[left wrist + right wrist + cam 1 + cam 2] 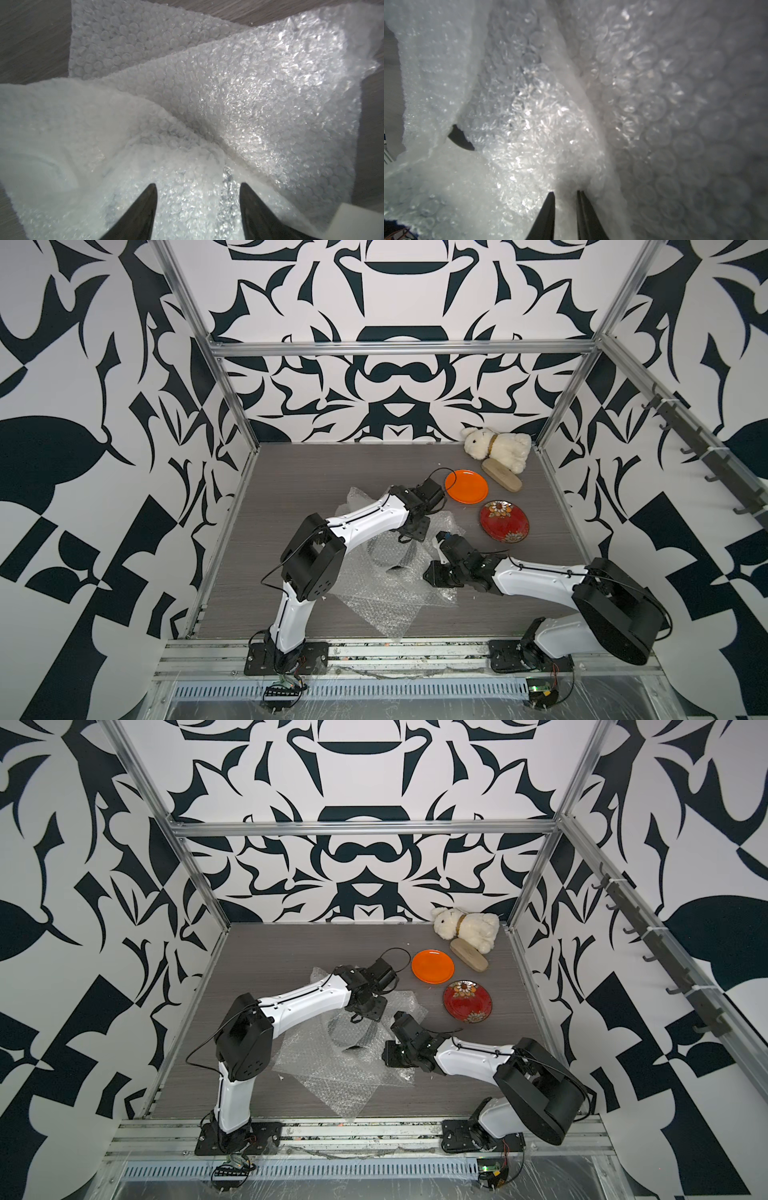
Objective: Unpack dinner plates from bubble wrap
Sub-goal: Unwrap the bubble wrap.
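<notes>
Crumpled bubble wrap (pixel 386 589) (pixel 332 1073) lies mid-table between the arms. A black dinner plate (pixel 409 558) shows as a dark ring through the sheets, and its dark rim (pixel 459 138) peeks out in the right wrist view. The orange plate (pixel 466 486) and the red floral plate (pixel 504 521) lie bare at the back right. My left gripper (pixel 197 185) (pixel 406 537) hovers open over the wrap (pixel 228 93), nothing between its fingers. My right gripper (pixel 565 192) (pixel 439 542) is shut on a fold of wrap (pixel 529 116).
A white plush rabbit (pixel 496 448) and a tan wooden brush (pixel 500 475) lie in the back right corner, just behind the orange plate. Metal frame posts (pixel 232 406) and patterned walls enclose the table on three sides.
</notes>
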